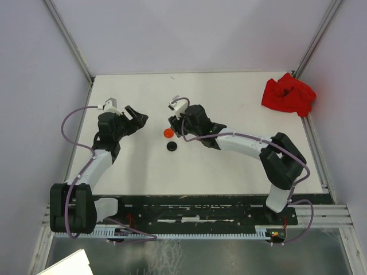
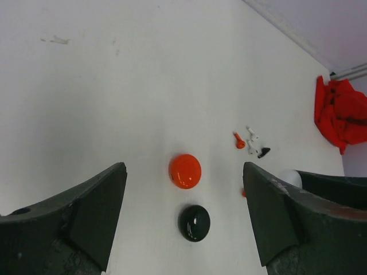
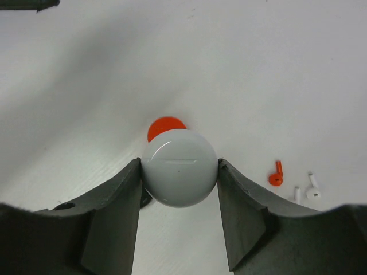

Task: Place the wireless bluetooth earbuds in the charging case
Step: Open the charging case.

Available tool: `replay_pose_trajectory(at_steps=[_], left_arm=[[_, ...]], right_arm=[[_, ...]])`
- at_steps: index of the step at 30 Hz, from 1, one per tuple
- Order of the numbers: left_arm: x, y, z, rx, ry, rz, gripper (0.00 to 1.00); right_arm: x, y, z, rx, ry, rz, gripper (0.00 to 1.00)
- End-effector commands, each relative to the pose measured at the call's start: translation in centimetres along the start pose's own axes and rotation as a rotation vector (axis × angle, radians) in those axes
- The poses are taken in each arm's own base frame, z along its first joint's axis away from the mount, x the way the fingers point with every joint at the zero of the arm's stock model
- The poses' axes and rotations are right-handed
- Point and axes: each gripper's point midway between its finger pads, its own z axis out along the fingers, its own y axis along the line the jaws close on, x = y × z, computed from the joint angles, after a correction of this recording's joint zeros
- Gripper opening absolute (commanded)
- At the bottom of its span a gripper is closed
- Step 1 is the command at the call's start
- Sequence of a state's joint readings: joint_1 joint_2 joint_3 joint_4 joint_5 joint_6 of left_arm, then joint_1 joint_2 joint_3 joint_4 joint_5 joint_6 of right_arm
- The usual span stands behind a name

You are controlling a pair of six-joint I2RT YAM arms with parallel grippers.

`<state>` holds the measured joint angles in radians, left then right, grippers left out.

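Observation:
My right gripper (image 3: 179,169) is shut on a round white charging case (image 3: 179,166), pinched by its sides between both fingers and held above the table. A red earbud (image 3: 276,174) and two white earbuds (image 3: 312,189) lie on the table to its right. In the left wrist view the red earbud (image 2: 239,141), white earbuds (image 2: 251,136) and a black earbud (image 2: 263,152) lie in a small cluster. My left gripper (image 2: 182,195) is open and empty, facing an orange case (image 2: 184,171) and a black case (image 2: 194,223), both closed.
From above, the orange case (image 1: 168,133) and black case (image 1: 172,146) sit mid-table between my left gripper (image 1: 137,114) and my right gripper (image 1: 174,122). A crumpled red cloth (image 1: 288,94) lies at the far right corner. Walls enclose the table.

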<state>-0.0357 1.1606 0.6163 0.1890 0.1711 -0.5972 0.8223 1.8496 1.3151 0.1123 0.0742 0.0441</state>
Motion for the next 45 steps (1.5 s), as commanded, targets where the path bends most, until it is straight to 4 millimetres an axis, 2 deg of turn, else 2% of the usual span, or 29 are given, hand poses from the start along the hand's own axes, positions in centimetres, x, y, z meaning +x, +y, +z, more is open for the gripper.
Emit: replay_pose_trajectory(at_steps=[1,4,8,17,25,35,41,45], left_arm=[[-1.1,-6.5,0.2,0.318,0.042,-0.024,0.87],[0.2,-7.7,0.3,0.407,0.105,-0.057,0.86],[2.4,-8.5,0.4,0.456,0.174,-0.082,0.86],[7.5,-14.7,0.0,0.604,0.311,-0.051,0.84],[9.1,-16.6,-0.2,0.685,0.349,-0.076,0.8],[9.9,-17.7,-0.7,0.756,0.359,-0.073,0.78],[10.8,-17.9,-0.7,0.775,0.382,-0.064,0.75],[11.1,-18.1,-0.7,0.785,0.387,-0.063,0.7]], right_arm=[[-3.2,-1.4,-4.2,-0.008,-0.22,-0.069,0.01],[-2.3,-2.3,-6.4,0.01,-0.253,-0.099,0.01],[-0.9,-2.8,-7.8,-0.035,-0.233,-0.119,0.01],[0.3,-1.8,-8.1,-0.175,-0.217,-0.129,0.01],[0.9,-1.4,-8.3,-0.24,-0.194,-0.125,0.01],[1.7,-1.0,-8.2,-0.29,-0.17,-0.105,0.01],[1.4,-0.7,-8.3,-0.309,-0.172,-0.1,0.01],[1.5,-0.7,-8.2,-0.316,-0.167,-0.099,0.01]])
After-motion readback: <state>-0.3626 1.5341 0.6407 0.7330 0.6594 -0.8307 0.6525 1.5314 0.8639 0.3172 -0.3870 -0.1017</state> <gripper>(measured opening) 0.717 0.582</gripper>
